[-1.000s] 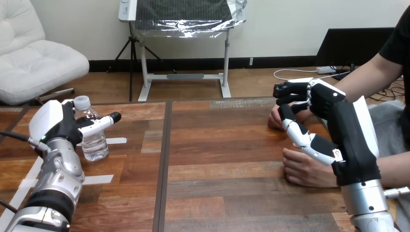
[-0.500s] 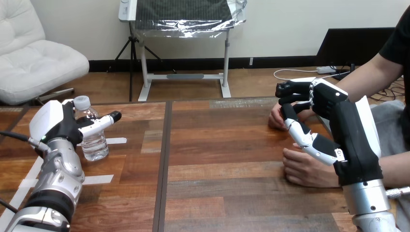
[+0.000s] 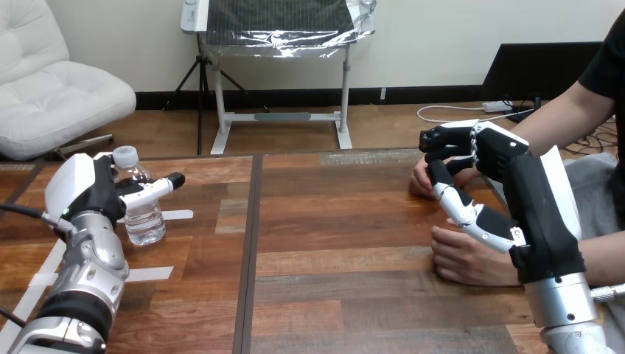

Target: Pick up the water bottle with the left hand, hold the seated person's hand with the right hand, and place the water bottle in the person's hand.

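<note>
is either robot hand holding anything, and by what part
Cannot tell. The left robot hand is against the upper part of the water bottle, below its cap; the right robot hand is over the person's hand.

Over the last second the right hand (image 3: 516,177) has eased a little toward the view's right, nearer the person. Its silver forearm (image 3: 564,306) has shifted the same way. Its fingertips (image 3: 435,137) now hang a touch further right above the person's farther hand (image 3: 419,181).
</note>
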`<state>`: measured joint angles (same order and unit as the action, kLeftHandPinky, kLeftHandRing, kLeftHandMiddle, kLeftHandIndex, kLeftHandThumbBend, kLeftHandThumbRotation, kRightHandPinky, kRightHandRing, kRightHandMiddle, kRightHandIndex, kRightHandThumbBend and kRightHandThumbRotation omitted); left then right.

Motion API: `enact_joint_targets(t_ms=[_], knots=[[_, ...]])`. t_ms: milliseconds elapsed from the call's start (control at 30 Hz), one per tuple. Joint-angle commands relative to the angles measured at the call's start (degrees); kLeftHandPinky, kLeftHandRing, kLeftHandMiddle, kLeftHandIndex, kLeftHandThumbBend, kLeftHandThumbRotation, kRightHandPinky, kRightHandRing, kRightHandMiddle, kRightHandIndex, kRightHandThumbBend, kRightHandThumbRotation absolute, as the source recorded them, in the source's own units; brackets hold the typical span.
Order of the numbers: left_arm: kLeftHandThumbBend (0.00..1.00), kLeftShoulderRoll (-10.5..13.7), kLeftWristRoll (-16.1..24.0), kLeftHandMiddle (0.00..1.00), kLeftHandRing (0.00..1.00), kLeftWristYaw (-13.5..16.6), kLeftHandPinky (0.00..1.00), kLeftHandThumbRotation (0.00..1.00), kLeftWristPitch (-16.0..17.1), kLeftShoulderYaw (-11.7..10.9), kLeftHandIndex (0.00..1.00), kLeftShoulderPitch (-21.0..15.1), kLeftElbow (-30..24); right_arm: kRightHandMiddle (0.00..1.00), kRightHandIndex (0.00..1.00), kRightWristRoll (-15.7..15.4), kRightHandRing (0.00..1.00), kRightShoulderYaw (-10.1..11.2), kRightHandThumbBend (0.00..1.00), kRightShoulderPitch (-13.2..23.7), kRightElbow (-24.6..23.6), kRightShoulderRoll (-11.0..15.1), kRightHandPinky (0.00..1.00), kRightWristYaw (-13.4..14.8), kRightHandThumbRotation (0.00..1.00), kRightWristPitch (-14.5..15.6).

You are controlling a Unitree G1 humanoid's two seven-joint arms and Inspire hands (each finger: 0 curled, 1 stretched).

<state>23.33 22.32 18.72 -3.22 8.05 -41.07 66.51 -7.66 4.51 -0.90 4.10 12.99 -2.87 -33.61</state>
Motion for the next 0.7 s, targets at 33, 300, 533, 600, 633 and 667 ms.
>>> enact_joint_targets(t_ms=[33,300,533,600,633,667], knots=[[0.85,-0.5,-1.0,0.79,0.76,2.6,0.67,0.49,3.3,-0.9,0.79,-0.9,-1.3,0.63,0.60,0.8,0.60,0.3,0.35,2.5,-2.5,0.4,0.50,-0.1,0.00,0.2],[0.80,-0.6,-1.7,0.68,0.64,3.9,0.56,0.17,5.4,-0.6,0.68,-0.3,-1.0,0.62,0.60,0.2,0.59,0.4,0.35,2.4,-2.7,0.6,0.49,0.3,0.00,-0.2],[0.78,-0.8,-0.7,0.61,0.57,4.6,0.50,0.04,4.8,0.5,0.61,-0.2,-0.9,0.61,0.59,0.7,0.58,0.5,0.35,2.3,-2.8,0.7,0.48,0.1,0.00,-0.5],[0.77,-0.9,-0.8,0.57,0.52,4.7,0.46,0.02,4.9,0.6,0.58,-0.2,-0.8,0.61,0.59,0.7,0.57,0.5,0.35,2.4,-2.7,0.8,0.48,0.2,0.00,-0.8],[0.77,-0.9,-0.9,0.56,0.51,4.6,0.45,0.02,5.1,0.6,0.57,-0.1,-0.6,0.61,0.59,0.5,0.57,0.5,0.35,2.4,-2.6,0.9,0.48,0.3,0.00,-1.0],[0.77,-0.9,-0.9,0.54,0.50,4.5,0.44,0.01,5.2,0.6,0.56,-0.1,-0.4,0.61,0.59,0.4,0.57,0.6,0.35,2.4,-2.6,0.9,0.48,0.4,0.00,-1.1]])
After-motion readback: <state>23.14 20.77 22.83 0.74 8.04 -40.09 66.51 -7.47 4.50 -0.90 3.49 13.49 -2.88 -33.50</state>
